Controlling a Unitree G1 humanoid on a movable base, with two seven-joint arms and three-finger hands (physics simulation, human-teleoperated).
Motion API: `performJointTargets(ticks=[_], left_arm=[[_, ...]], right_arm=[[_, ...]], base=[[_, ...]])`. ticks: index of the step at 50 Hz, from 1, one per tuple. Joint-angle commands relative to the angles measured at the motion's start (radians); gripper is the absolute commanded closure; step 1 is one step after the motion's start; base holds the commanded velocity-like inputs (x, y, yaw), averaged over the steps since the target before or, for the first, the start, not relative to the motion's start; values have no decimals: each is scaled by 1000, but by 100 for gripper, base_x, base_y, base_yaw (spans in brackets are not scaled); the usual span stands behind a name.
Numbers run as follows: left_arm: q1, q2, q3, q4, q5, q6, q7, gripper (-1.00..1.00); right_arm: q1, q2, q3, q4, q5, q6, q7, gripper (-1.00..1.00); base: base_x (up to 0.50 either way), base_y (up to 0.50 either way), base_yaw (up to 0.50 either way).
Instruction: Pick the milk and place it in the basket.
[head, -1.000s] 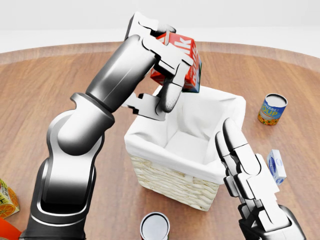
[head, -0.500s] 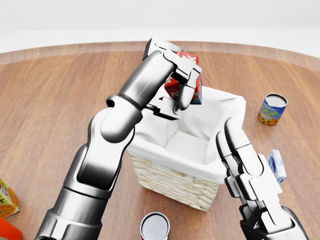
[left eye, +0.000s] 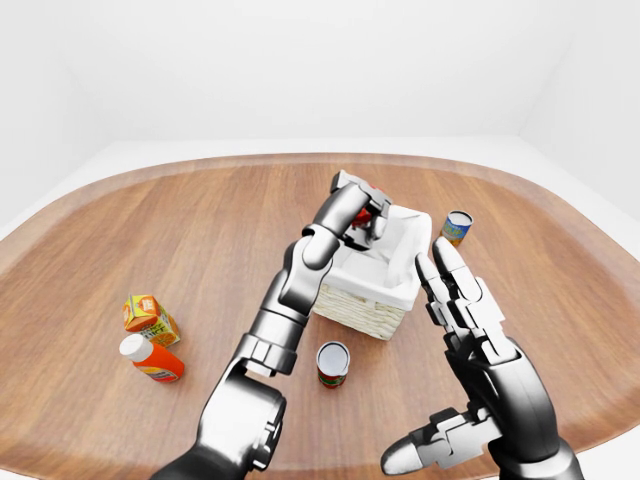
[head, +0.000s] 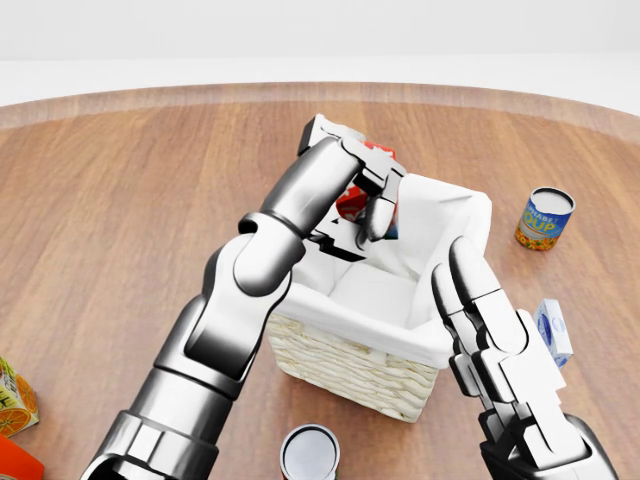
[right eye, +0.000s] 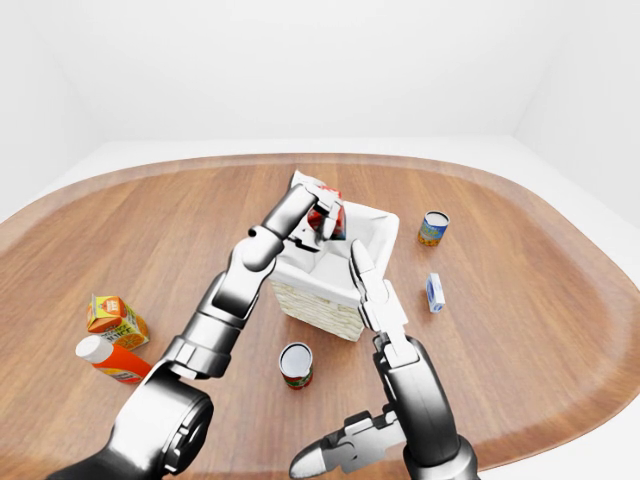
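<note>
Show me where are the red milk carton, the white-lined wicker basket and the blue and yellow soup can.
Red milk carton (head: 352, 200), head view, red face between the fingers of the left robot hand.
White-lined wicker basket (head: 345, 365), head view, woven wall.
Blue and yellow soup can (head: 544, 222), head view, label.

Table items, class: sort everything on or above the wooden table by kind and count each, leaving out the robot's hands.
Cans: 2, soup can, can
Cartons: 3, milk in the left hand, orange juice carton, small blue carton
Bottles: 1, orange bottle
Baskets: 1, basket
Total: 7
</note>
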Motion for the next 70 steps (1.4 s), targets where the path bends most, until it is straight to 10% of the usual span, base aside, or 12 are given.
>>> performJointTargets(ticks=[1, 47, 48, 49, 57, 70], left_arm=[[-41, 4, 18, 99, 20, 0, 80, 100], [-96, -2, 21, 422, 57, 0, 195, 100], [-99, 0, 19, 427, 70, 0, 213, 58], [-102, 0, 18, 432, 79, 0, 214, -100], [-117, 3, 41, 415, 47, 0, 216, -100], [-21, 1, 51, -88, -95, 2, 66, -100]], right_arm=[[0, 0, -1, 0, 3, 0, 1, -100], [-1, 8, -12, 6, 15, 0, 14, -100], [-2, 9, -13, 6, 14, 0, 14, -100], [-1, 8, -14, 7, 15, 0, 14, -100], [-3, 9, -15, 3, 17, 0, 16, -100], [-4, 10, -12, 11, 10, 0, 15, -100]], base=[[0, 0, 0], [0, 0, 0], [0, 0, 0], [0, 0, 0], [0, 0, 0], [0, 0, 0]])
